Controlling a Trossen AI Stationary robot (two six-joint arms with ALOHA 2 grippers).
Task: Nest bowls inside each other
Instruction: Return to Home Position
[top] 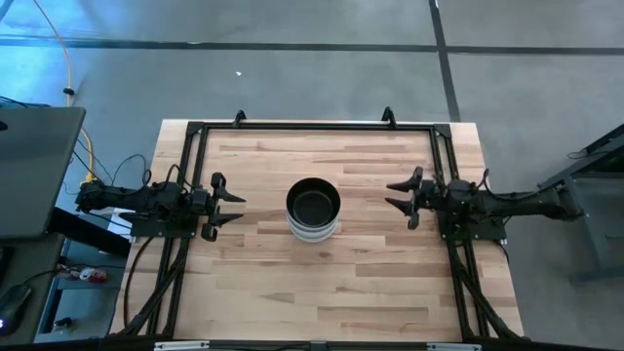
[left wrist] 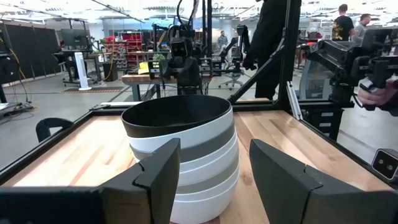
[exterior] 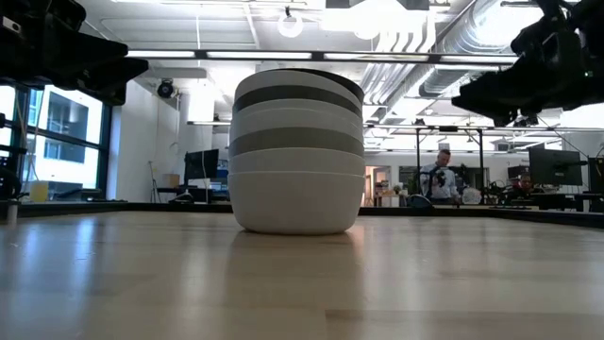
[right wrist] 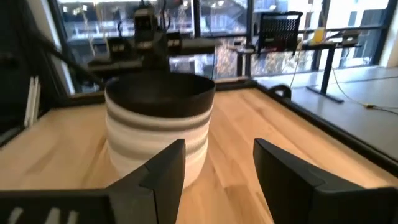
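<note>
Left gripper [top: 237, 209]: set at the centre left of the high view, fingers [left wrist: 158, 177] spread wide, nothing held; in its wrist view the two dark fingers are seen either side of the stack of bowls [left wrist: 205, 168], clear of it. Right gripper [top: 392, 194]: set at the centre right of the high view, likewise spread wide and empty, pointed at the stack of bowls and apart from it. The stack of bowls [top: 313, 208]: placed at the middle of the picture, between the two grippers, touched by neither; white and grey bands are shown in the low view, with the black bowl [left wrist: 177, 115] nested uppermost; the exact count cannot be told. Table [top: 292, 283]: pale wood, bordered by a dark rail frame [top: 312, 126]; no loose bowl is seen on it, so the nesting is judged complete. Step in hand, as judged: arms to be parked. It is best done with the fingers kept apart, each arm drawn straight back toward its own edge of the picture, and no sweep made across the middle, since the tall stack could be tipped by a light brush near its rim.
</note>
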